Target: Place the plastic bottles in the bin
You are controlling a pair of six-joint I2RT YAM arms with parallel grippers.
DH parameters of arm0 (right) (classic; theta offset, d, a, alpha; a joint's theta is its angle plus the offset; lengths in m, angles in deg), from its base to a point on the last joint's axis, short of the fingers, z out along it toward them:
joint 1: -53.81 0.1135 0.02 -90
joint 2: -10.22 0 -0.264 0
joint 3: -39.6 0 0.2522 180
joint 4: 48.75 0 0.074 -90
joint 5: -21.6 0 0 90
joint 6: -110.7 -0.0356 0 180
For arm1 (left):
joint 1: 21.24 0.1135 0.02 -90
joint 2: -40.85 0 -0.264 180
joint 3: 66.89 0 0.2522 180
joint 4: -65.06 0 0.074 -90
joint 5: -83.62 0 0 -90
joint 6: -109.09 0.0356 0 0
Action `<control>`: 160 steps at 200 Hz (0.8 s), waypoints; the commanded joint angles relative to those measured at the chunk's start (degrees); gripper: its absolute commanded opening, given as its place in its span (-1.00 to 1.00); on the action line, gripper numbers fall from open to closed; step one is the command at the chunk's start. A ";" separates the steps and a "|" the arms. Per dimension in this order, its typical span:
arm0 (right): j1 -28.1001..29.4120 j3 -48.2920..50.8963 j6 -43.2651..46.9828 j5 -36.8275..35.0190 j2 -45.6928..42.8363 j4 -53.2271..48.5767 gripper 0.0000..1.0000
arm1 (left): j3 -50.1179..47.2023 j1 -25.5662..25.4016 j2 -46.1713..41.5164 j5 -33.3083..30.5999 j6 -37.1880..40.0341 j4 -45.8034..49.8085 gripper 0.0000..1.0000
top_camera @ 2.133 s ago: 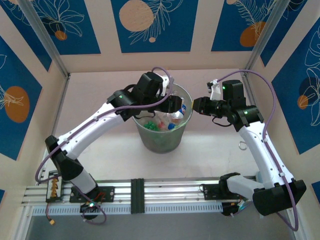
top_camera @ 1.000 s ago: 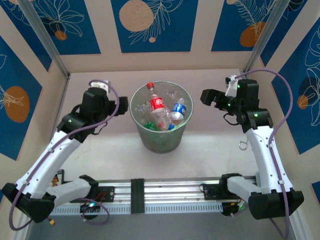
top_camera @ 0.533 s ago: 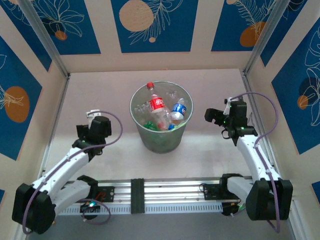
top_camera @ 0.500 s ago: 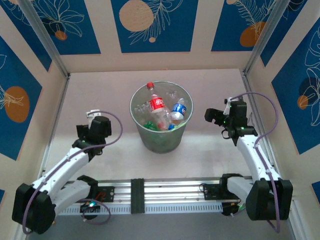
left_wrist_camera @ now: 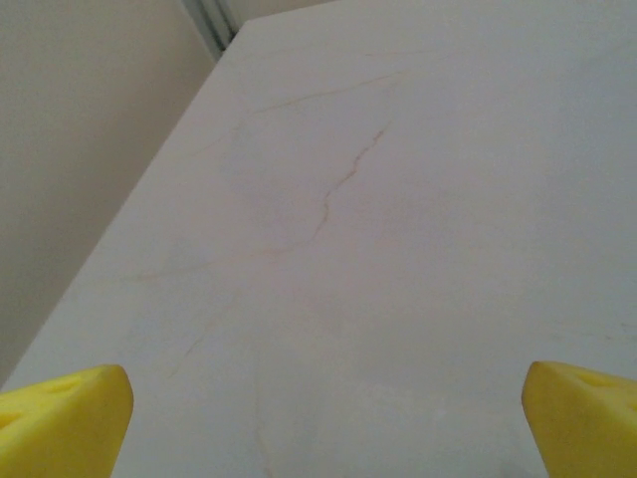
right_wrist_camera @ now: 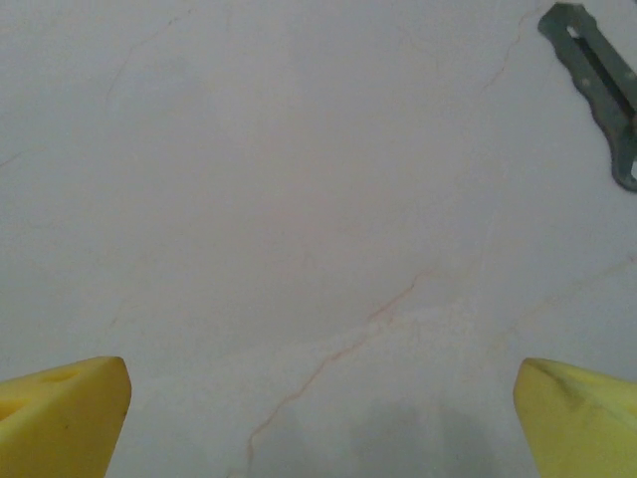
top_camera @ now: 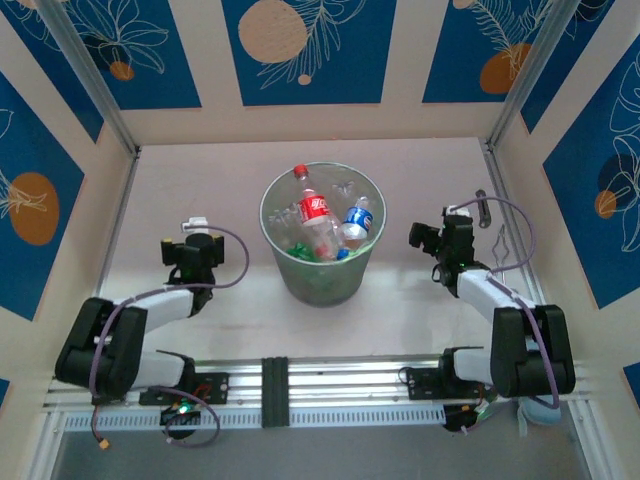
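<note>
**Position.** Both arms are folded low, close to their bases. The left claw (top_camera: pixel 187 250) and the right claw (top_camera: pixel 427 238) sit near the worktop (top_camera: pixel 230 305).

**Claws.**
- Left claw (left_wrist_camera: pixel 320 416): spread to its full width and holding nothing. The yellow fingertips (left_wrist_camera: pixel 62 418) stand at the outer edges of its wrist view, with bare worktop between them.
- Right claw (right_wrist_camera: pixel 318 413): likewise wide apart and empty, with nothing between the fingertips (right_wrist_camera: pixel 60 416). A grey metal strip (right_wrist_camera: pixel 595 75) lies ahead of it and to its right, well apart.

**Task items.** The bin (top_camera: pixel 320 285) stands upright between the two claws, to the right of the left claw and to the left of the right one, and touches neither. Every one of the bottles I can find sits inside it:
- A red bottle (top_camera: pixel 313 210) leans against the far rim, cap uppermost.
- A blue bottle (top_camera: pixel 357 221) lies beside it.
- Green pieces lie lower down, too jumbled to count.

**Step in hand.** In my judgement the loading is done and the arms are at a rest pose.

**Next move.** No grasp appears to be called for. What remains is a check of the worktop behind the bin and under the arms, which I cannot see fully from here. If a stray bottle turned up, the nearer arm would have to unfold, close on the bottle's body, carry it above the rim and release it there.
</note>
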 commanded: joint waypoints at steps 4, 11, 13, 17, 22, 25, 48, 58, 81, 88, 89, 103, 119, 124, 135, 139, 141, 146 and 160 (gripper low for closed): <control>1.97 2.38 2.87 -3.06 2.12 12.86 0.98 | -1.27 0.91 3.66 4.06 3.78 -17.31 1.00; 2.63 2.80 3.98 -2.98 2.45 14.85 0.98 | -1.07 1.05 5.09 4.50 4.47 -18.96 1.00; 2.75 3.09 4.32 -2.91 2.60 15.75 0.98 | -0.98 1.05 5.59 4.58 4.64 -19.38 1.00; 2.90 3.63 4.92 -2.72 2.90 17.84 0.98 | -0.76 1.07 6.51 4.78 4.98 -20.15 1.00; 3.26 3.79 5.45 -2.54 3.20 19.03 0.98 | -0.53 1.16 7.55 4.86 5.23 -20.66 1.00; 3.40 3.75 5.86 -2.28 3.34 19.40 0.98 | -0.33 1.16 8.25 4.89 5.26 -20.85 1.00; 4.26 3.87 8.97 -2.10 5.16 23.19 0.98 | 0.44 1.20 9.54 6.25 5.00 -20.18 1.00; 4.21 4.00 9.81 -1.89 6.15 24.94 0.98 | 0.52 1.52 9.84 6.55 5.25 -20.81 1.00; 3.60 5.02 10.25 -1.19 11.76 33.01 0.98 | 1.06 1.74 9.85 7.41 5.00 -19.49 1.00; 3.44 4.76 10.07 -0.88 11.80 32.60 0.98 | 1.07 1.78 9.80 7.52 4.89 -19.48 1.00; 3.39 4.72 9.88 -0.71 11.60 32.09 0.98 | 1.02 1.83 9.80 7.57 4.90 -19.50 1.00; 2.47 5.99 9.41 0.99 11.34 33.93 0.98 | 0.53 1.87 9.77 7.98 5.02 -20.16 1.00; 2.42 6.71 10.19 3.04 11.90 35.42 0.98 | -0.40 2.04 9.52 9.11 5.00 -21.61 1.00; 2.23 6.99 9.74 3.26 13.12 36.51 0.98 | -0.71 2.08 9.54 9.29 5.00 -22.29 1.00; 2.55 7.11 10.28 2.47 16.06 41.62 0.98 | -1.20 2.10 9.54 9.57 5.18 -23.29 1.00; 2.65 6.32 10.34 2.79 15.12 38.40 0.98 | -1.21 2.10 9.58 9.64 5.17 -23.23 1.00; 2.53 6.01 10.22 3.34 14.51 36.29 0.98 | -1.22 2.06 9.55 9.67 5.17 -23.28 1.00; 1.89 5.84 9.71 4.66 13.69 34.34 0.98 | -1.11 2.08 9.62 9.89 5.17 -23.09 0.99; 0.93 5.44 9.08 4.81 14.78 35.64 0.98 | -0.58 2.31 9.66 10.56 5.17 -22.16 1.00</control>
